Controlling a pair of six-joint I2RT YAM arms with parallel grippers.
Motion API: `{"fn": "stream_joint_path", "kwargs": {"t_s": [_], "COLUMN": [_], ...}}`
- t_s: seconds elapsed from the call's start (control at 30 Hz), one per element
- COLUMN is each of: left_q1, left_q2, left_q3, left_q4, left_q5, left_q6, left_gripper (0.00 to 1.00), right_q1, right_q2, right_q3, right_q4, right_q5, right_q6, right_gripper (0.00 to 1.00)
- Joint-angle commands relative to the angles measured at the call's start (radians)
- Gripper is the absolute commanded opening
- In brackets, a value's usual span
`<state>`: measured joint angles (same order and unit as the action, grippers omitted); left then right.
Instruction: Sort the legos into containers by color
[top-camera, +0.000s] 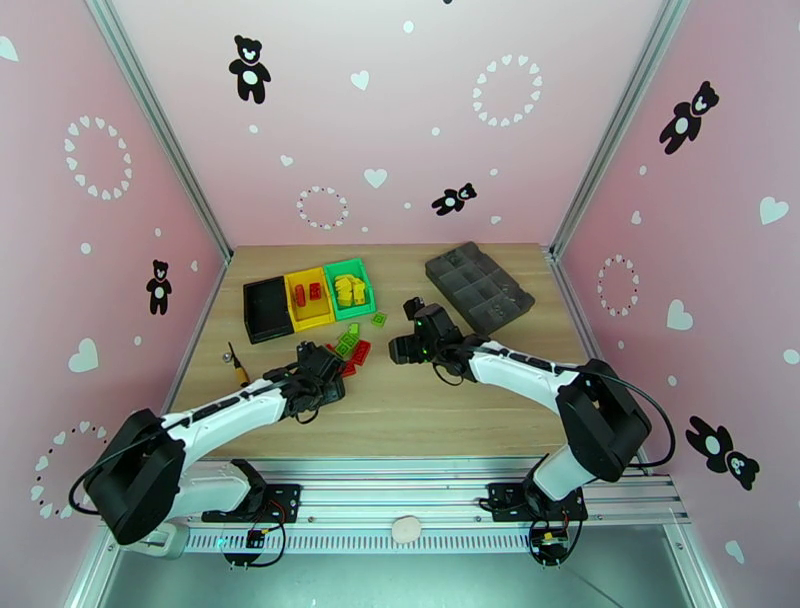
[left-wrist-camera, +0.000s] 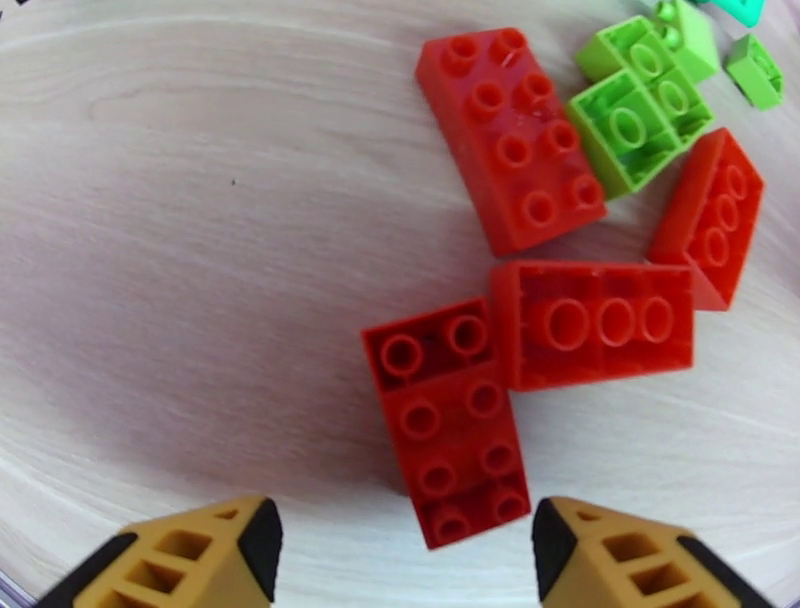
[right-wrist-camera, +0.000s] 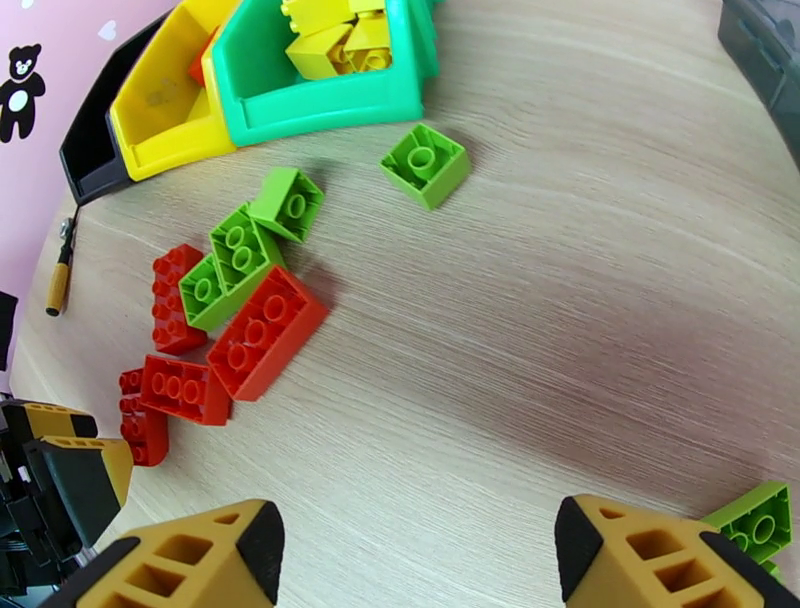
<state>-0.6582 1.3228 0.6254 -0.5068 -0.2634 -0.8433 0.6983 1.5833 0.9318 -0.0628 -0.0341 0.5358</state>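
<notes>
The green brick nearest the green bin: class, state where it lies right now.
In the top view the green brick lies on the table by the green bin's near right corner, just beyond and right of the red-and-green pile.

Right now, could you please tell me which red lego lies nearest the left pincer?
The studs-up red lego whose near end sits between the open fingertips of the left pincer; the other red legos lie beyond it.
</notes>
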Motion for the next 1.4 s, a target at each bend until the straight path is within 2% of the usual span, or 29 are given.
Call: {"fn": "stream_joint_path", "kwargs": {"t_s": [0.0,0.27,0.63,1.0,1.37], "left_q1": [-0.008,-0.026,-0.034,0.002,0.077], "left_q2": [0.046,0.112,0.129,0.130,0.119], "left_q3": [0.019,0.062,0.124,0.106,0.067], "left_q4": [0.023,0.033,-0.040,-0.054,-0.009], "left_q5": [-0.016,-0.022,-0.091,-0.100,-0.073], "left_q6": [0.000,0.011,0.035,0.049,0.072], "left_gripper": [0.68,0.66,0.70,0.66,0.65], "right_q1": [0.001,0.001,0.002,0.002,0.002], "right_q2": [-0.034,-0.017,-0.013,-0.050,-0.043], "right_q3": [-0.014,-0.022,-0.011,-0.016,-0.014], "right_q4": [0.028,0.038,0.028,0.001,0.012], "right_q5": [0.006,0.005,0.006,0.040,0.008], "right_q6": [0.017,0.030,0.036,0.033,0.044], "right_gripper": [0.75,0.75,0.75,0.75,0.74]}}
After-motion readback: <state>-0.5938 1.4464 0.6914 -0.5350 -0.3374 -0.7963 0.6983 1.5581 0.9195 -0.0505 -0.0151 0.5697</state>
